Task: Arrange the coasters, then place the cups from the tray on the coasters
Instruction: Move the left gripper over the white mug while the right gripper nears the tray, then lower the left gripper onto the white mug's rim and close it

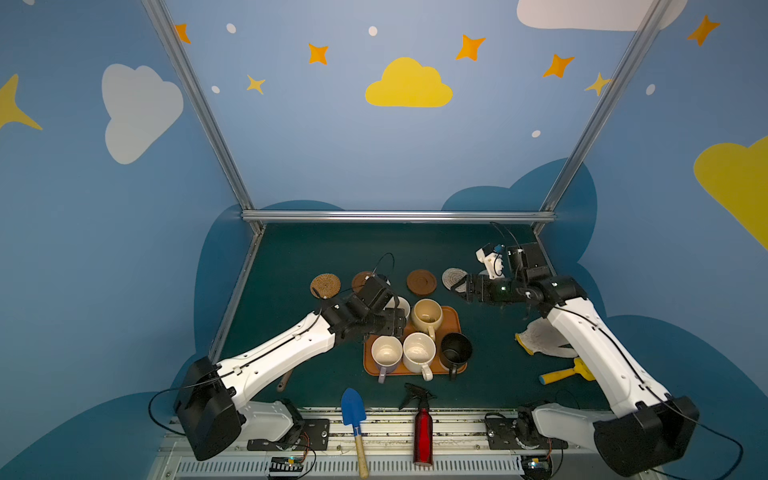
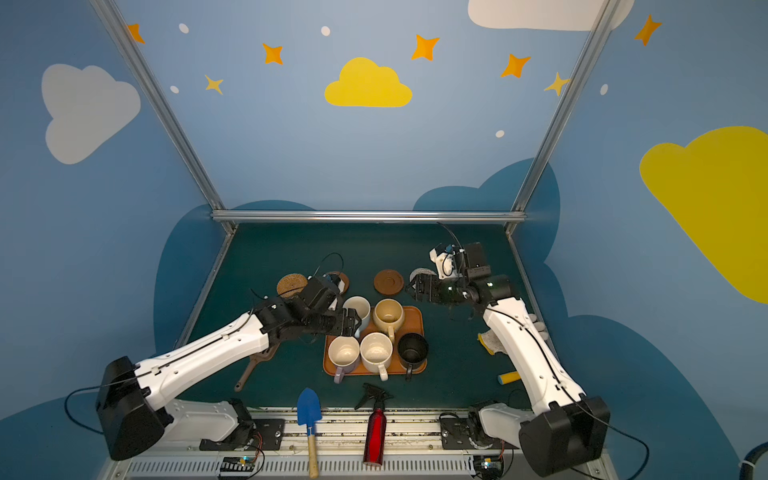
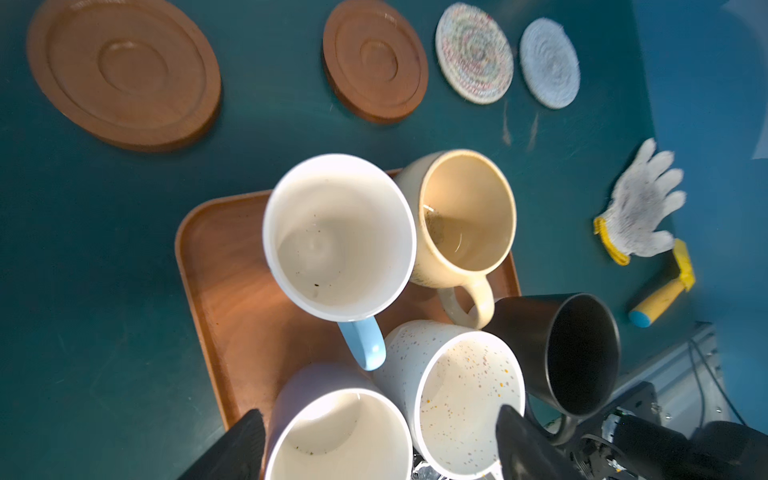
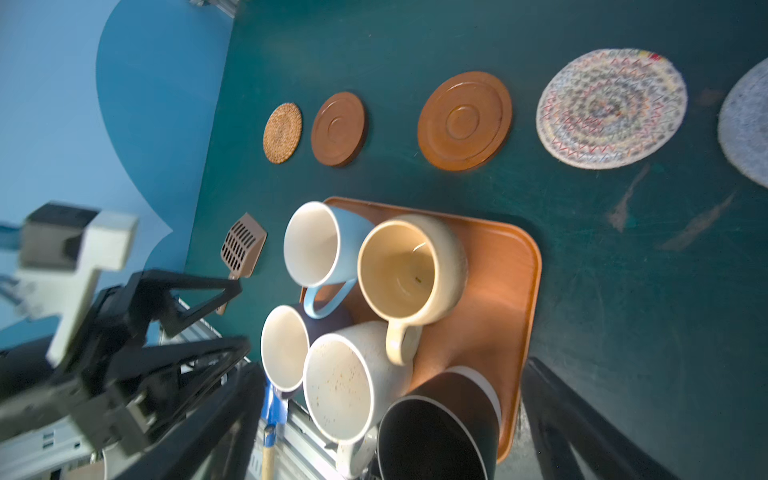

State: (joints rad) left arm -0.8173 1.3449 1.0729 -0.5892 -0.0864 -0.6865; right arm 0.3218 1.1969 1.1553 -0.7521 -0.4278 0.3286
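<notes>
Five round flat coasters lie in a row on the green table, beyond the tray: rattan coaster, near-rattan wooden coaster, central wooden coaster, both with turned rings, patterned beige rope coaster and grey rope coaster. The round-cornered wooden tray carries five upright mugs: light blue mug, tan-yellow mug, lavender mug, speckled mug, black mug. The fingers of the left gripper and the right gripper are spread.

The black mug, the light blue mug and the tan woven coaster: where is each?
black mug (image 1: 456, 350), in a top view, on its dark inside.
light blue mug (image 3: 363, 343), left wrist view, on its handle.
tan woven coaster (image 4: 282, 133), right wrist view, on its centre.
</notes>
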